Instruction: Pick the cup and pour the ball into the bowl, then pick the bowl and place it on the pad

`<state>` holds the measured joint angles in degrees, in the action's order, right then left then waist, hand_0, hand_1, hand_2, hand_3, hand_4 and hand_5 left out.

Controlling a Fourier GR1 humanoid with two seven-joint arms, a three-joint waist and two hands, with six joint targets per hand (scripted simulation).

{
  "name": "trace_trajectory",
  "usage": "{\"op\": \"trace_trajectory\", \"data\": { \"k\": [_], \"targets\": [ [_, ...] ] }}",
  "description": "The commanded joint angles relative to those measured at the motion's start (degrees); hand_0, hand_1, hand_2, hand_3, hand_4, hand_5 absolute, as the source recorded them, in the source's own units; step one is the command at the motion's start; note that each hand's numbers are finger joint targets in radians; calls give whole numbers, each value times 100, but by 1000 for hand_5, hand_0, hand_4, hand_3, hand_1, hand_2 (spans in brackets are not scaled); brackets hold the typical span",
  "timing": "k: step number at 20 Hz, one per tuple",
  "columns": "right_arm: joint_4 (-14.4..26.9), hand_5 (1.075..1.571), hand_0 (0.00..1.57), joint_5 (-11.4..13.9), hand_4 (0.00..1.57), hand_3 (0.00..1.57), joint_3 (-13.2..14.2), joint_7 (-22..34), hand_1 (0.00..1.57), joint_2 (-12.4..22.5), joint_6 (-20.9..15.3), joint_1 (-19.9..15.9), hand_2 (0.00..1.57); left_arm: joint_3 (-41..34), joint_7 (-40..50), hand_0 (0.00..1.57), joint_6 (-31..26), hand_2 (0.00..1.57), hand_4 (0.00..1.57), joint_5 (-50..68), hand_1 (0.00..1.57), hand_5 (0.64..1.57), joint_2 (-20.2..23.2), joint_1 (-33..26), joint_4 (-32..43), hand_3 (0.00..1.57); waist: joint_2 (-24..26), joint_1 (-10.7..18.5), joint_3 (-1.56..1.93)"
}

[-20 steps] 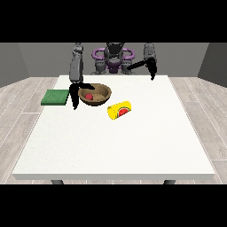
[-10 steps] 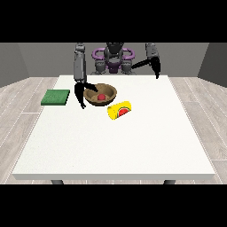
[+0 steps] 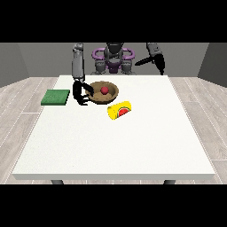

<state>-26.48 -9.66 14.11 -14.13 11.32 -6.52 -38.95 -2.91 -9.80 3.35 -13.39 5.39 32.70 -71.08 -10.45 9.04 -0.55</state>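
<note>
- Since the ball [image 3: 104, 90] already lies inside the bowl [image 3: 111, 95], I judge the pour complete and treat the step in hand as picking up the bowl for transfer to the pad [image 3: 56, 97].
- Nearest the camera is a broad bare stretch of the white table [image 3: 111, 146]; nothing on it obstructs my work.
- Further in, the yellow cup [image 3: 120, 110] lies on its side, just beside the bowl's near rim and apart from both hands. I would keep the bowl's path clear of it.
- Beyond it, the bowl sits upright near the table's far edge. The hand at the view's left [image 3: 80, 94] is at the bowl's left rim, with one digit reaching over the rim and the others curled below it, so I read it as gripping the bowl's edge.
- To do this step well, I would lift straight up, keep the bowl level so the ball stays inside, then move it sideways toward the view's left.
- The green pad lies flat near the table's left edge, near the bowl, so the carry is short.
- At the far right, the hand at the view's right [image 3: 160, 64] hangs raised above the far table edge, holding nothing; I cannot tell how its fingers are set.
- Around the table I see pale plank flooring [image 3: 22, 95] and grey walls [image 3: 35, 57] behind the robot.
</note>
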Motion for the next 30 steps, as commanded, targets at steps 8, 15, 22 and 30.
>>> {"op": "trace_trajectory", "data": {
  "k": [8, 15, 22, 30],
  "targets": [
    [-309, 1553, 1571, -65, 1048, 1571, -173, 1886, 1571, 347, 246, -496, 1571, -505, -79, 0, 63, 0, 0, 203, 0, 1570, 290, -258, 577, 0, 653, -664, 54],
    [-586, 1559, 1571, -331, 1058, 1571, 135, 1830, 1571, 1100, 834, -248, 1571, -657, -605, 0, 29, 0, 0, 271, 0, 1569, 514, -418, 675, 0, 282, -756, 55],
    [-736, 1557, 1571, -577, 1067, 1571, 294, 1682, 1571, 1540, 1702, 171, 1571, -653, -1158, 0, 579, 0, 0, 94, 0, 1565, 274, -510, 979, 0, 39, -1093, 56],
    [52, 1563, 1571, -972, 1031, 1442, 1139, 720, 1571, 2792, 2420, -59, 1571, -64, -895, 0, 845, 0, 0, -252, 0, 1564, -29, 81, -243, 0, -1480, -484, 72]
  ]
}}
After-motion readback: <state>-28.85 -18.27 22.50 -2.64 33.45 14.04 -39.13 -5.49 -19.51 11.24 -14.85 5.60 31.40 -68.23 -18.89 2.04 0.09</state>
